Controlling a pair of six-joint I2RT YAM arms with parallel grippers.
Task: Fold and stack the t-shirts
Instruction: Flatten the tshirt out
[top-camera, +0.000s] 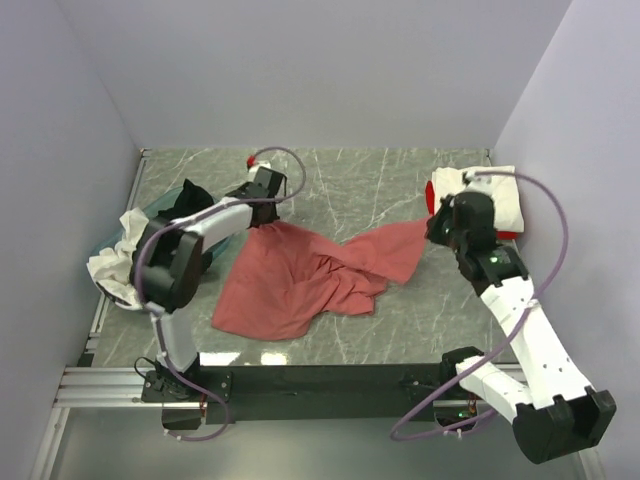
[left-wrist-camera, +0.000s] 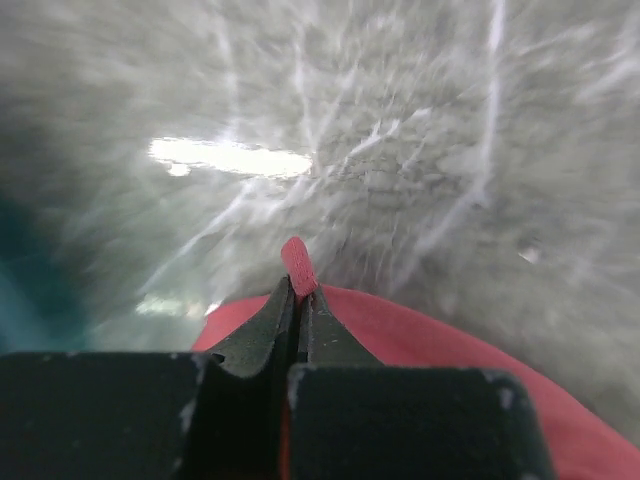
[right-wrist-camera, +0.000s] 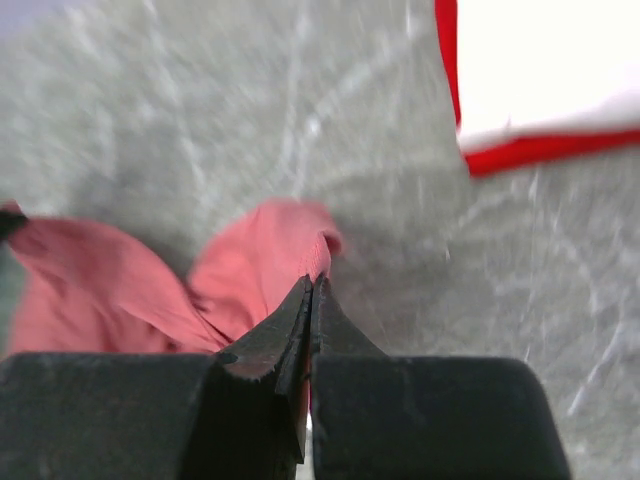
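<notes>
The salmon-pink t-shirt (top-camera: 300, 275) lies crumpled and spread across the middle of the marble table. My left gripper (top-camera: 262, 206) is shut on its far left corner; in the left wrist view a pink hem (left-wrist-camera: 298, 265) sticks up between the closed jaws. My right gripper (top-camera: 432, 226) is shut on the shirt's right corner (right-wrist-camera: 322, 250). A folded stack of a cream-white shirt (top-camera: 495, 195) on a red shirt (top-camera: 436, 192) lies at the back right, also in the right wrist view (right-wrist-camera: 540, 60).
A teal basin (top-camera: 170, 215) at the left holds a black shirt (top-camera: 192, 198); a white shirt (top-camera: 118, 262) spills over its near side. Walls close in on three sides.
</notes>
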